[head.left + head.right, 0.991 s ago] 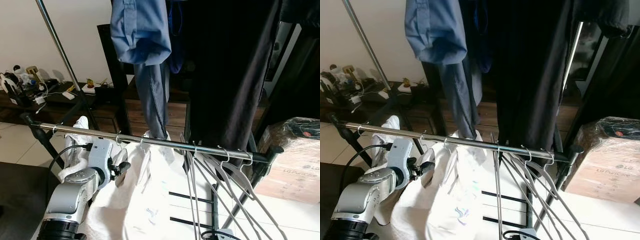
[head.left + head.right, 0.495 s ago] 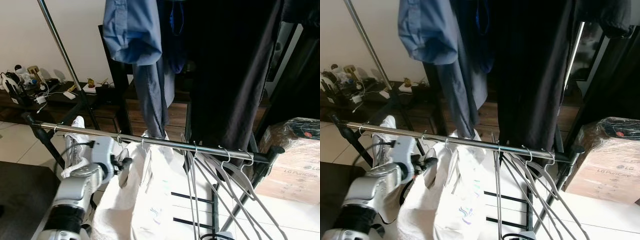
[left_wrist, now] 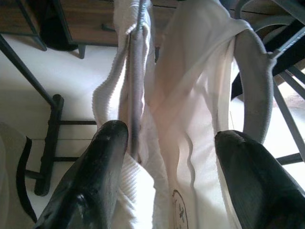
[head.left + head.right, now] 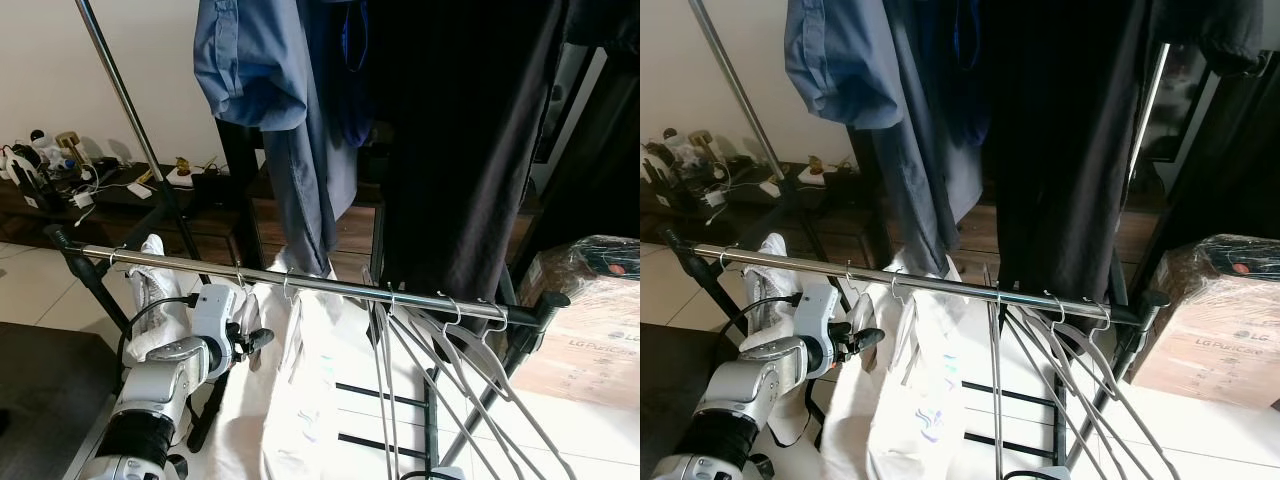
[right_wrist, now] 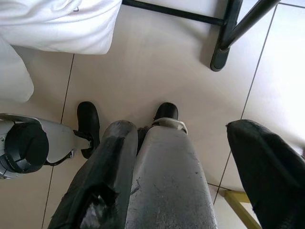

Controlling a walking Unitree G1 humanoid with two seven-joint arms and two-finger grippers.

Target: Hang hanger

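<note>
Obs., left to right. Your left gripper (image 4: 262,338) sits just under the chrome rail (image 4: 330,286), fingers spread wide with nothing between them. In the left wrist view the two black fingers (image 3: 93,176) frame the white garment (image 3: 190,143) and the grey hanger (image 3: 136,81) inside its ribbed collar; neither finger touches it.

Key relation: the hanger lies straight ahead of the fingertips, a little beyond them, its neck running up and away toward the rail. Its hook (image 4: 241,274) looks to be over the rail already, so judge the hang as done or nearly so. The left arm is the nearer arm by far.

Further right along the rail: another hook (image 4: 287,287) carrying white cloth, then a cluster of bare grey hangers (image 4: 440,345) well apart from your fingers.

Right gripper (image 5: 200,176): hangs idle, pointed at the tiled floor (image 5: 167,62), fingers wide apart, holding nothing.

Unclear: whether the hook is seated fully on the rail; it is too small in the head views. The garment's lower part is cut off.
</note>
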